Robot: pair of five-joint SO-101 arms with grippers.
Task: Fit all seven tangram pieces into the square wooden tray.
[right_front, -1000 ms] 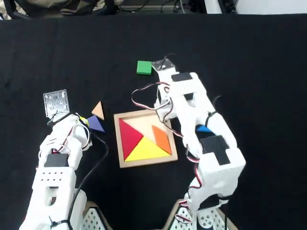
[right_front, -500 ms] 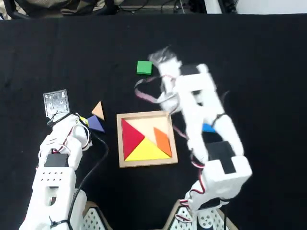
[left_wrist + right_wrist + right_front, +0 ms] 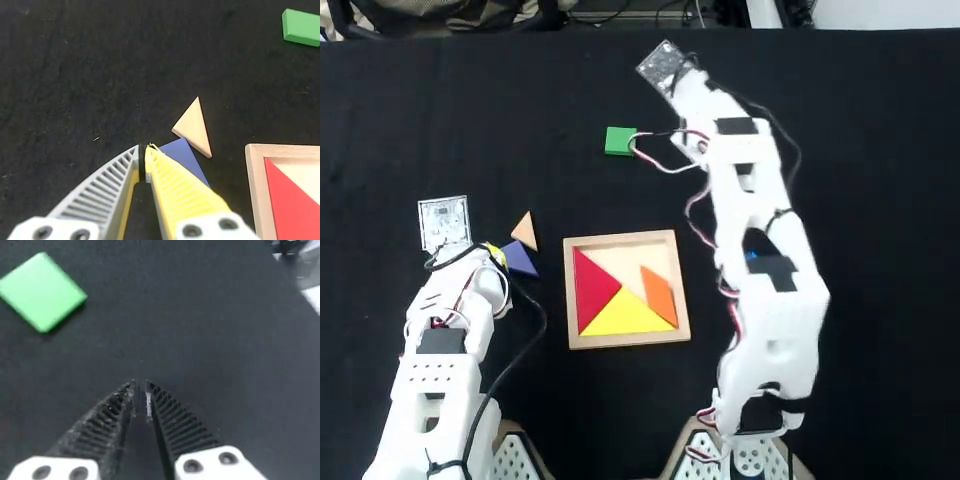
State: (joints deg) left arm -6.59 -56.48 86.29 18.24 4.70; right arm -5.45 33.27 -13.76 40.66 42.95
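As seen from above, lying inside the square wooden tray (image 3: 620,237): red triangle (image 3: 592,285), yellow triangle (image 3: 625,315) and orange piece (image 3: 660,292), with bare wood left on the tray's far side.

Just outside the tray, on the left arm's side: pale wooden triangle (image 3: 525,231) and blue triangle (image 3: 520,260), close together.

Well beyond the tray's far edge: green square (image 3: 619,140), flat on the black table (image 3: 880,200).

Left gripper (image 3: 143,148) low at the blue triangle, on its side away from the tray, fingers closed almost to touching, nothing between.

Right gripper (image 3: 140,385) also beyond the tray's far edge, near the green square, closed to a thin slit, holding nothing.
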